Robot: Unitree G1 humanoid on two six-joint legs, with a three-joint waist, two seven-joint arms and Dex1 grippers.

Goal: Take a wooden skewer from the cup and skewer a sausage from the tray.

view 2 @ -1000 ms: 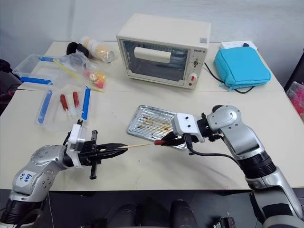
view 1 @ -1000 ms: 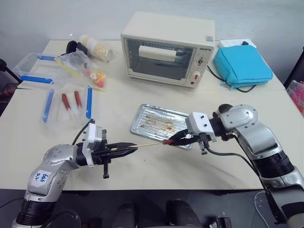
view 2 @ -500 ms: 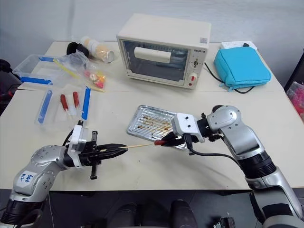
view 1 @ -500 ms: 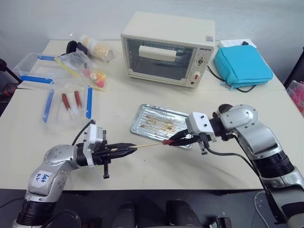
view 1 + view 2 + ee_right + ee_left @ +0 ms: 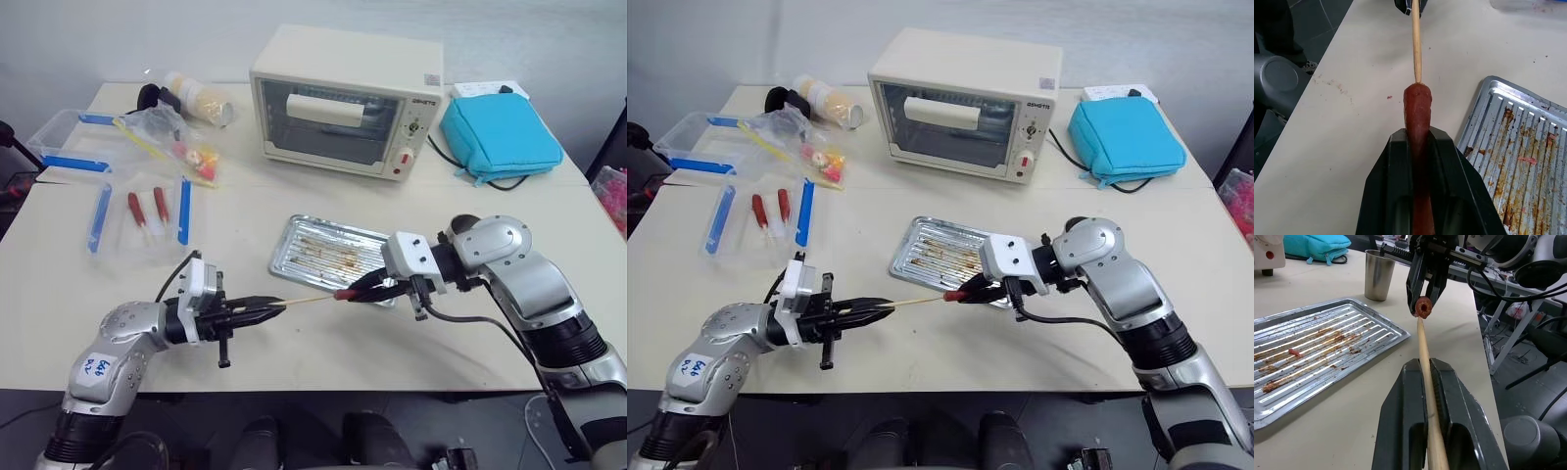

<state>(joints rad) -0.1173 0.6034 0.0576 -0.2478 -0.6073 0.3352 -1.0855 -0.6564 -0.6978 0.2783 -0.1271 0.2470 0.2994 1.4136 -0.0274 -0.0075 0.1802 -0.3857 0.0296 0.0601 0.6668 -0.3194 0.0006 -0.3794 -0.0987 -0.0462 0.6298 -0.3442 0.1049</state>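
Note:
The wooden skewer [image 5: 309,300] runs level above the table's front part, with my left gripper [image 5: 272,306] shut on its rear end. Its tip meets the end face of the reddish-brown sausage [image 5: 1423,307]. That sausage [image 5: 1418,112] sticks out from between the fingers of my right gripper [image 5: 358,290], which is shut on it, just in front of the tray's near corner. The shiny tray [image 5: 286,240] lies mid-table, streaked brown with small crumbs. The metal cup [image 5: 1377,275] stands upright on the table past the tray.
A cream toaster oven [image 5: 343,103] stands at the back, a blue pouch [image 5: 500,137] to its right. At the left lie a clear blue-edged box [image 5: 69,142], plastic bags and two skewered red sausages [image 5: 147,208]. The table's front edge runs just below both grippers.
My left forearm has shifted slightly toward the right. Both grips and the skewer tip at the sausage's end look the same.

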